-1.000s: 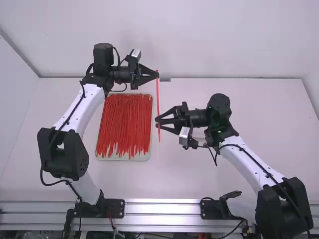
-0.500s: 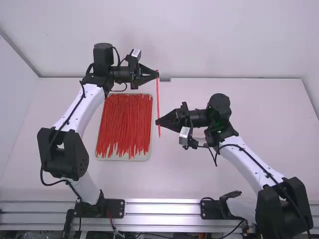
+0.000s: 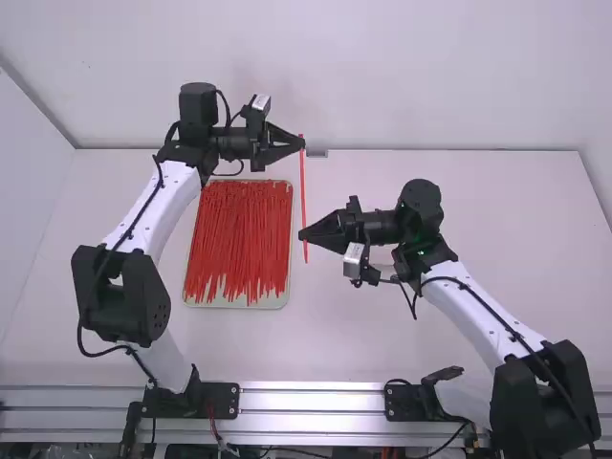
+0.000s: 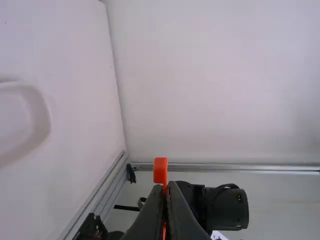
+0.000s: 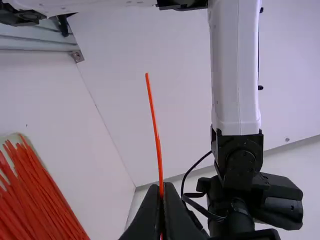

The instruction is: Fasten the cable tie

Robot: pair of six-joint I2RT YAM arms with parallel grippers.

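At the left, the tray of spare red ties lies just as it did a second ago; just right of its far end, the left gripper stays pinched shut on the cable tie just below its square head, at the far side of the table; the one change is at the right gripper, whose fingers stood spread either side of the strap a second ago and are now closed on it near the tail; I judge both ends secured, so the tail can be bent round toward the head. The tie is held straight between the two grippers, off the table; its long axis runs far to near, head at the far end, pointed tail poking just past the right gripper on the near side.
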